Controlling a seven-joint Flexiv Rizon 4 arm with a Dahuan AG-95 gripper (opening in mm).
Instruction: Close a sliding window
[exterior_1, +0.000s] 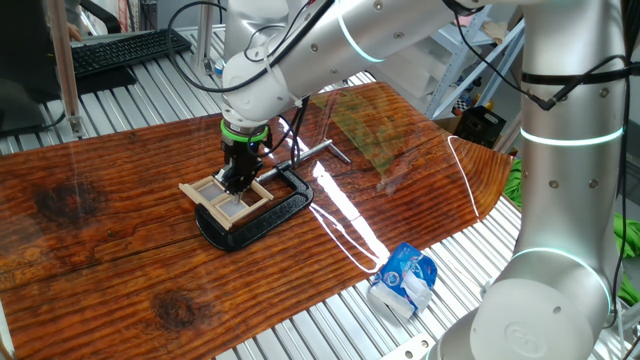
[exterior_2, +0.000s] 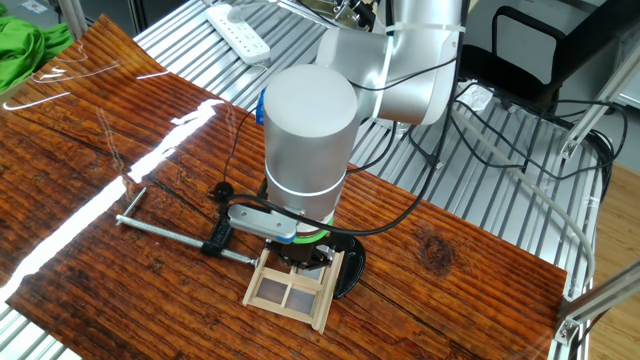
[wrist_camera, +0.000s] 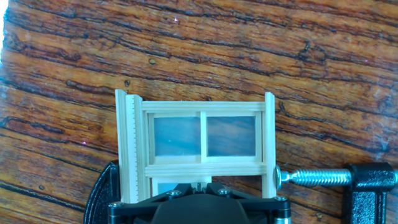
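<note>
The sliding window (wrist_camera: 202, 138) is a small pale-wood frame lying flat on the wooden table, held by a black C-clamp (wrist_camera: 367, 186). One sash with two panes sits in the far part of the frame. My gripper (wrist_camera: 198, 185) is at the bottom of the hand view, its fingers drawn together just short of the near cross bar of that sash. In one fixed view the gripper (exterior_1: 237, 181) points straight down onto the window (exterior_1: 226, 199). In the other fixed view the gripper (exterior_2: 305, 258) stands at the window's (exterior_2: 290, 291) far edge. The fingertips' contact is hidden.
The C-clamp (exterior_1: 268, 212) wraps around the window, with its screw handle (exterior_2: 160, 231) sticking out over the table. A blue-and-white packet (exterior_1: 404, 281) lies off the table's edge. A keyboard (exterior_1: 125, 50), a power strip (exterior_2: 239, 30) and a green cloth (exterior_2: 25, 50) lie beyond the table.
</note>
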